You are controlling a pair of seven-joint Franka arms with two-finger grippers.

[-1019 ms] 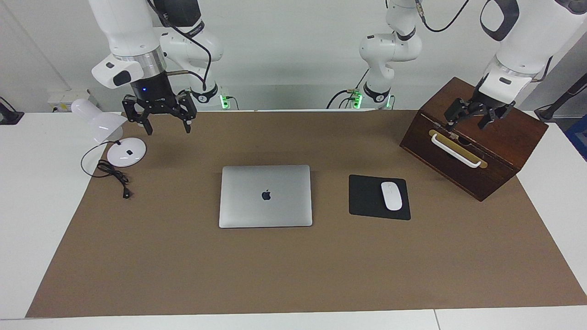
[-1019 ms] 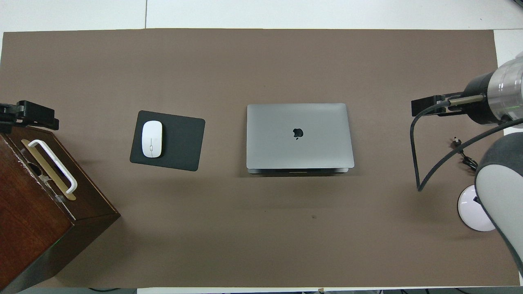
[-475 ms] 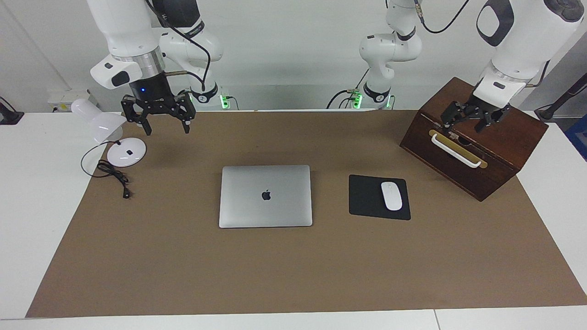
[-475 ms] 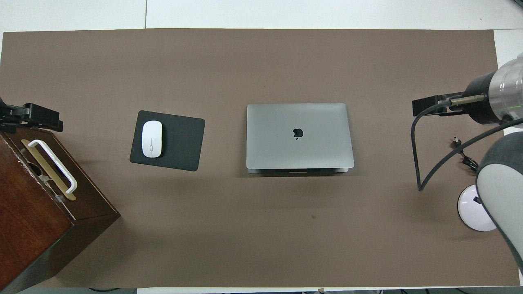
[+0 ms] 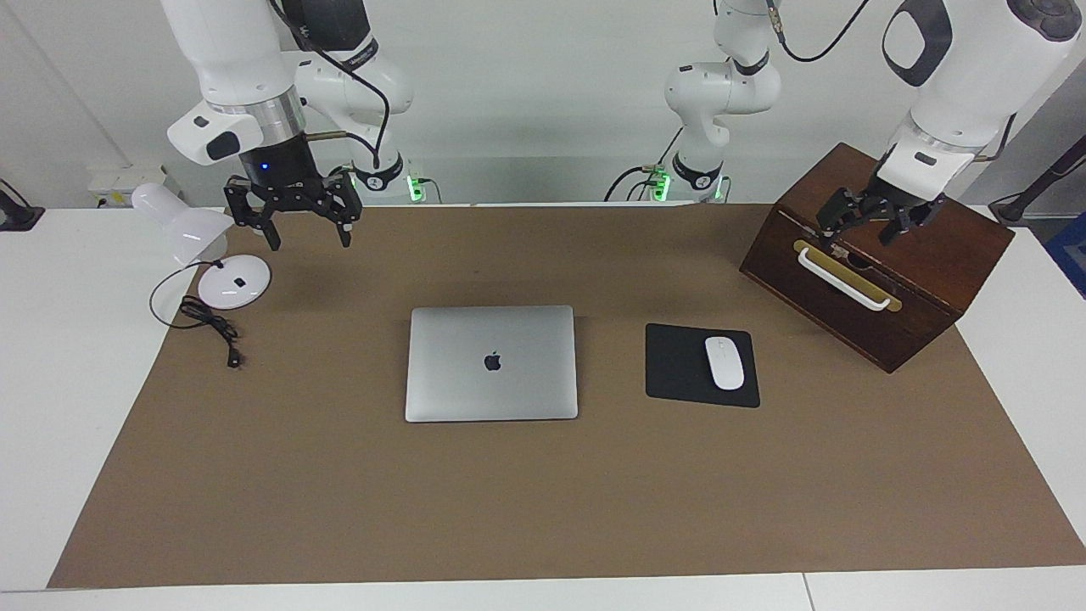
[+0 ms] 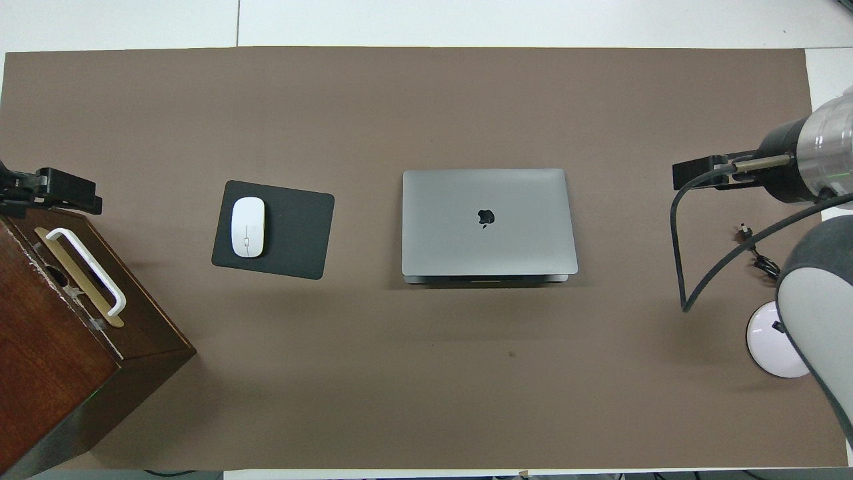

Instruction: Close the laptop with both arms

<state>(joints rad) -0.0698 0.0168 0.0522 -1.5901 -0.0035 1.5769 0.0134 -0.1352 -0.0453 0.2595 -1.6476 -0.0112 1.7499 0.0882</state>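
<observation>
The silver-grey laptop [image 5: 491, 363] lies in the middle of the brown mat with its lid down flat and the dark logo facing up [image 6: 486, 220]. Both arms hang away from it with nothing in their jaws. My right gripper [image 5: 310, 241] is open in the air over the mat's corner at the right arm's end, beside the lamp. Over the top of the wooden box, my left gripper [image 5: 859, 232] is also open, just above the box's white handle.
A black mouse pad [image 5: 679, 365] with a white mouse [image 5: 724, 362] lies beside the laptop toward the left arm's end. The wooden box [image 5: 925, 280] with its white handle [image 5: 844, 278] stands at that end. A white desk lamp [image 5: 225, 276] and its cable [image 5: 208, 322] are at the right arm's end.
The left gripper has stayed still over the box top. The right gripper has not moved. The laptop has not moved.
</observation>
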